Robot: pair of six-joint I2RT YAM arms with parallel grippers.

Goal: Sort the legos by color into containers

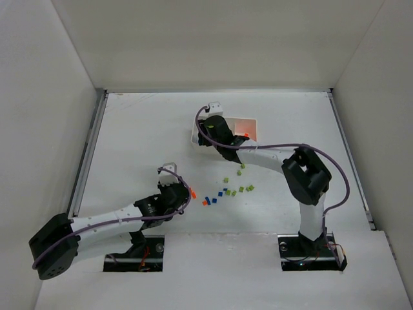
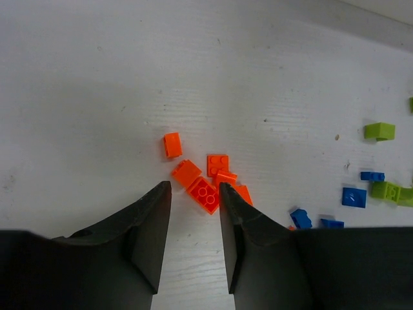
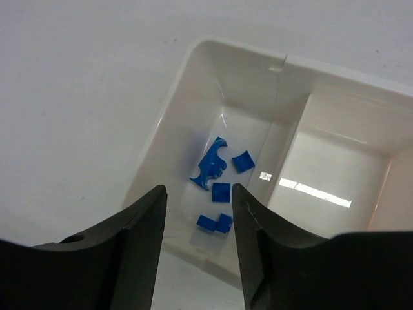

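Note:
Several orange-red legos lie clustered on the table just ahead of my left gripper, which is open; one flat orange brick sits between its fingertips, not gripped. Blue legos and yellow-green legos lie scattered to the right. In the top view the left gripper is beside the loose bricks. My right gripper hangs open with nothing in it over the left compartment of the white tray, where several blue legos lie. From above, the right gripper covers the tray's left end.
The tray stands at the back centre of the white table; its right compartment glows orange. A thin wall divides the blue compartment from the middle one. White walls enclose the table on three sides.

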